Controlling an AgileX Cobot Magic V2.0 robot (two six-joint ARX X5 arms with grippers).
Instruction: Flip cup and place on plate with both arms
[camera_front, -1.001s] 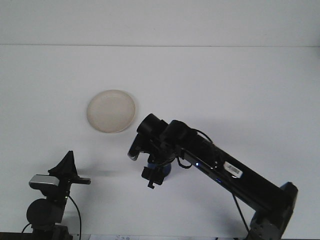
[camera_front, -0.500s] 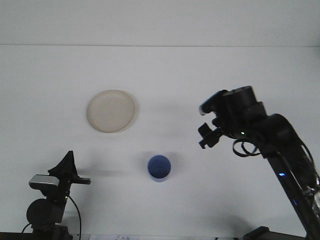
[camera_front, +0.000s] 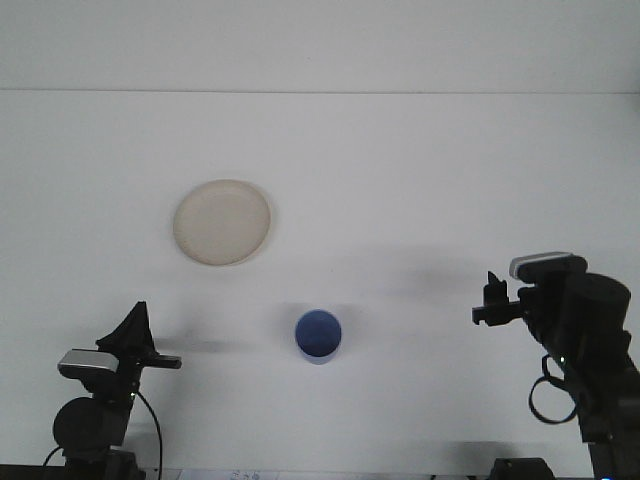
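Observation:
A blue cup (camera_front: 318, 335) stands upright on the white table, mouth up, with nothing touching it. The cream plate (camera_front: 222, 222) lies up and to the left of it and holds nothing. My right gripper (camera_front: 487, 302) hovers at the right edge, well away from the cup, open and holding nothing. My left gripper (camera_front: 137, 318) rests at the bottom left, fingers meeting in a point, shut on nothing, left of the cup and below the plate.
The table's far edge meets a pale wall (camera_front: 320, 45) along the top. The right arm's dark body (camera_front: 585, 350) fills the lower right corner. The left arm's base (camera_front: 92, 420) sits in the lower left corner.
The right arm let go of the cup, left it upright on the table, and swung away to the right and up. The left arm has not moved.

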